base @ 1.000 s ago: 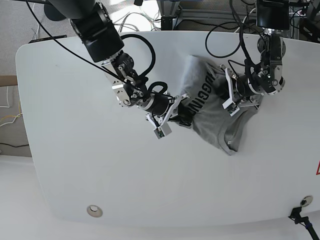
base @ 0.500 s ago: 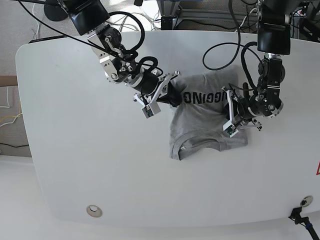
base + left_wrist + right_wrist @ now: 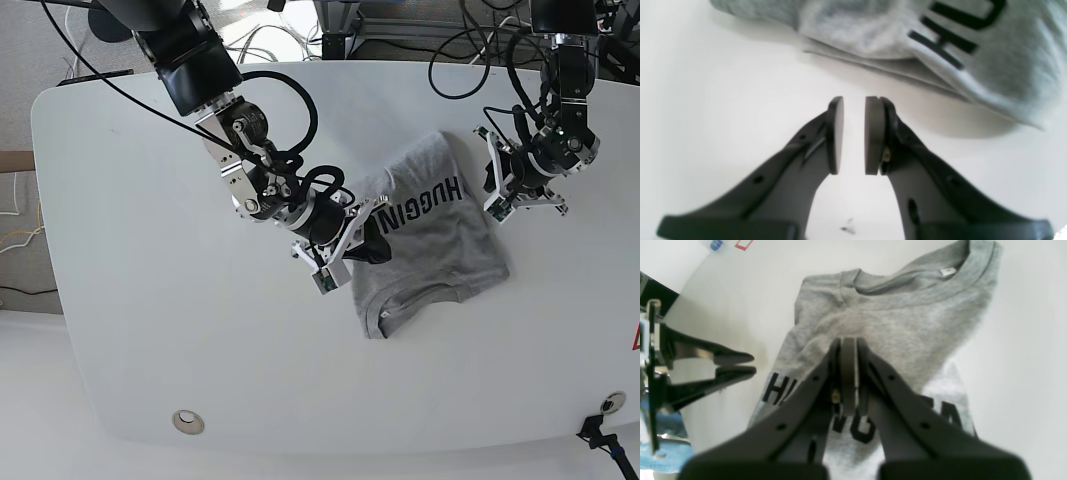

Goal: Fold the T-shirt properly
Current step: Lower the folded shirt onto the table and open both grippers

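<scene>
The heather-grey T-shirt [image 3: 440, 250] lies folded on the white table [image 3: 150, 250], collar toward the front edge and black "HUGGIN" lettering face up. My right gripper [image 3: 378, 243] reaches over its left edge. In the right wrist view this gripper [image 3: 849, 340] is shut above the T-shirt [image 3: 890, 316], and no fabric shows between the pads. My left gripper [image 3: 490, 190] sits just off the shirt's far right edge. In the left wrist view it [image 3: 854, 100] stands slightly open over bare table, short of the T-shirt [image 3: 1007, 66].
A round metal insert [image 3: 188, 421] sits in the table near the front left. Cables [image 3: 300, 40] hang behind the back edge. A red mark [image 3: 635, 338] shows at the right edge. In the right wrist view the left gripper [image 3: 733, 363] shows at the left.
The shirt has shifted right and toward the front. My right gripper moved up and right with it. My left gripper has moved from beside the lettering up to the shirt's far right edge.
</scene>
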`<state>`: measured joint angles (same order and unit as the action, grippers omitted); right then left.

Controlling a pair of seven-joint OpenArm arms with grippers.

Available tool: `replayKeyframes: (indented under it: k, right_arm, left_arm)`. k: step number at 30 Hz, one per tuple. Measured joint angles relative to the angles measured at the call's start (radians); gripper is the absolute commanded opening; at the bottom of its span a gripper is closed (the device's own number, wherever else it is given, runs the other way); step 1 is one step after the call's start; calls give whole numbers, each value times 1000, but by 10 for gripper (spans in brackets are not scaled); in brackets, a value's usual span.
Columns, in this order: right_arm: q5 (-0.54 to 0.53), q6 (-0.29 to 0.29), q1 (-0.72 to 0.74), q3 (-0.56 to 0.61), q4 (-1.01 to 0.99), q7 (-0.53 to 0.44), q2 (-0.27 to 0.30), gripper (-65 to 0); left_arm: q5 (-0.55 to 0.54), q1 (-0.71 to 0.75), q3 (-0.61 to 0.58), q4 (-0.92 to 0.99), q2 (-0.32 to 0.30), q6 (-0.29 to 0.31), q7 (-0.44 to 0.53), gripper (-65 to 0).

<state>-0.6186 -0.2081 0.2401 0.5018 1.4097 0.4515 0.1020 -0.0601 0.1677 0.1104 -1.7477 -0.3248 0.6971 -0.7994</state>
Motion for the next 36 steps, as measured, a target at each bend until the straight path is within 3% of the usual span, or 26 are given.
replayKeyframes:
  k: [7, 9, 15, 21, 33, 36]
  right_arm:
    - [4, 0, 58, 2, -155, -11, -43, -650]
    - [1, -1, 61, 1, -185, -66, -40, -650]
    - [0, 1, 21, -4, -196, -96, 32, -650]
    - [0, -1, -74, -5, -84, -89, 98, -650]
    - [2, 8, -169, -5, 11, -80, 98, -650]
    - [0, 5, -167, -2, 71, -82, 140, -650]
  left_arm:
    - [-3, 53, 0, -19, 39, 1, 2, -560]
    - [-8, 51, -4, -18, 54, 4, 8, -560]
    - [0, -31, -29, 107, 47, 0, 5, -560]
    - [-8, -143, -38, 230, 45, 2, 18, -560]
    - [-8, -196, -15, 267, 49, 3, 14, -560]
    - [-8, -193, 51, 203, 50, 3, 14, -563]
